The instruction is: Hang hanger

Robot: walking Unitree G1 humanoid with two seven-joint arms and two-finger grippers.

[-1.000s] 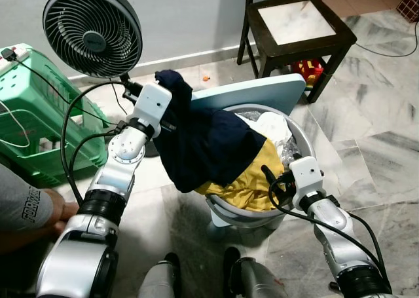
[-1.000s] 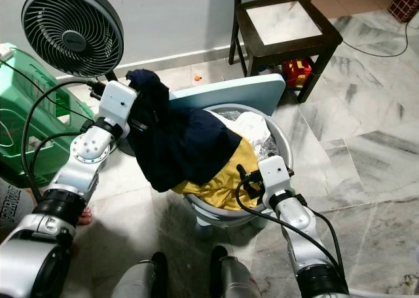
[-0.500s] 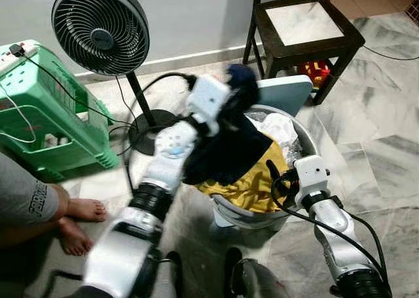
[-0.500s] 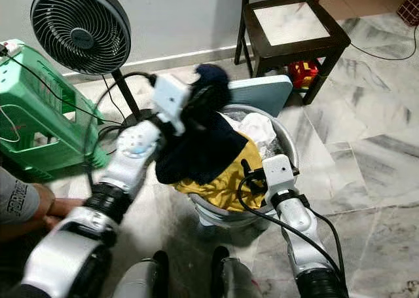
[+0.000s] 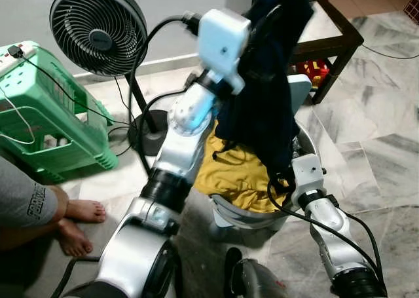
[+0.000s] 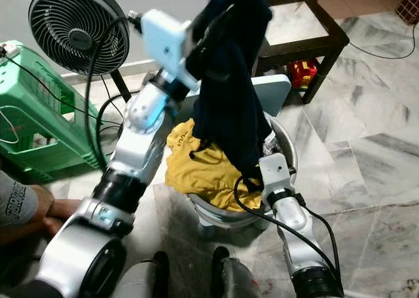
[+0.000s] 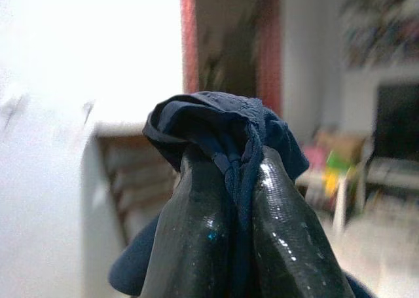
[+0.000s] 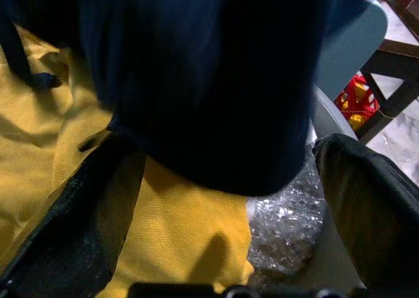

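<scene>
Navy cloth (image 5: 268, 95) hangs limp, pinched by left end effector (image 7: 239, 173).

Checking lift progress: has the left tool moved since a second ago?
Yes. The left tool, shut on the navy garment, rose from beside the fan head to above the basin, toward the chair.

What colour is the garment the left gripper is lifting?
Dark navy garment, clearest in the right eye view.
</scene>
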